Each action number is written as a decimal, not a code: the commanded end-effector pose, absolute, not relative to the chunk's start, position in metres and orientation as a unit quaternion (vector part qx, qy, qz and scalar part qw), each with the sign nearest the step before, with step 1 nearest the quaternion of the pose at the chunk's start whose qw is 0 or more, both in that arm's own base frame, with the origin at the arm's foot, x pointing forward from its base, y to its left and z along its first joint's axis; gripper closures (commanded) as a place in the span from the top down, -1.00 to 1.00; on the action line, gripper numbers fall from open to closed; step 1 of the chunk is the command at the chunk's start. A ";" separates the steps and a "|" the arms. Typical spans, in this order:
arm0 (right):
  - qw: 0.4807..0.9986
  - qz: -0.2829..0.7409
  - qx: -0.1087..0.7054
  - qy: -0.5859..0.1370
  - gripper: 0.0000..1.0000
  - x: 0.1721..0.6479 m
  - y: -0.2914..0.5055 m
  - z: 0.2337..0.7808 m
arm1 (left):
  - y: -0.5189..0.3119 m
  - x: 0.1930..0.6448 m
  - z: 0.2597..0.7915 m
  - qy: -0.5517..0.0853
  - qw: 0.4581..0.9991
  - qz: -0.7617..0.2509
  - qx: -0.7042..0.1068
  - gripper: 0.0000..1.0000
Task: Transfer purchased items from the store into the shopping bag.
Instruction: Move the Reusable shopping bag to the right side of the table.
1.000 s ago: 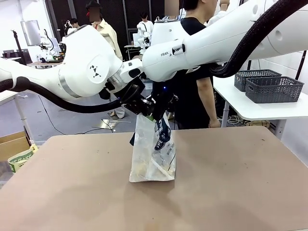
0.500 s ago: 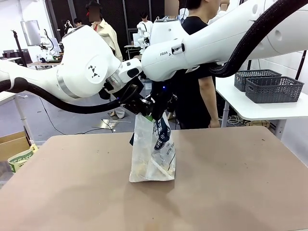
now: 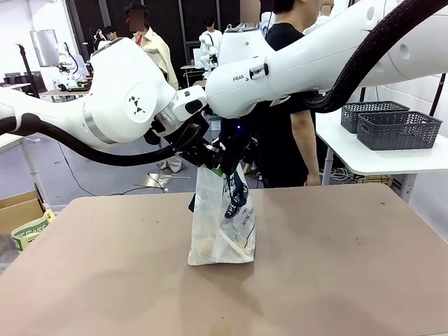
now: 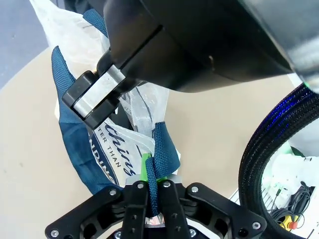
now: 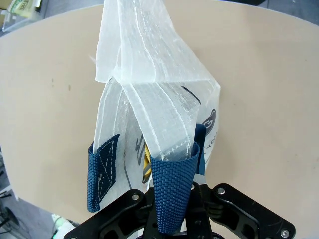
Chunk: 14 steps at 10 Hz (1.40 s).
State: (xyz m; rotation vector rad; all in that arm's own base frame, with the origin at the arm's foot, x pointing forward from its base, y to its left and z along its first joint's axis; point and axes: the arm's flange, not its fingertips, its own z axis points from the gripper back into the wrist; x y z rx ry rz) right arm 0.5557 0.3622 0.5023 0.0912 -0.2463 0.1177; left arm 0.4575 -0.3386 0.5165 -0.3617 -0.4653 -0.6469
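Above the shopping bag, both grippers' jaws pinching navy handles, contents indistinct.

I work at a big brown table. A white table stands past it on my right, and two grey baskets sit on top of it. A person in a black shirt stands at the far side of my table. The floor is grey. A cardboard box sits low on my left. Far back the wall is dark, and more people stand there.
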 end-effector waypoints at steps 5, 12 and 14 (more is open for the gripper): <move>0.987 0.051 0.087 -0.122 0.96 0.555 0.348 0.505 | -0.338 0.457 0.518 -0.224 0.906 -0.313 -0.176 -1.00; 0.978 0.015 0.136 -0.155 1.00 0.556 0.302 0.529 | -0.338 0.457 0.518 -0.224 0.906 -0.313 -0.176 -1.00; 0.969 -0.015 0.161 -0.187 1.00 0.554 0.275 0.546 | -0.338 0.457 0.518 -0.224 0.906 -0.313 -0.176 -1.00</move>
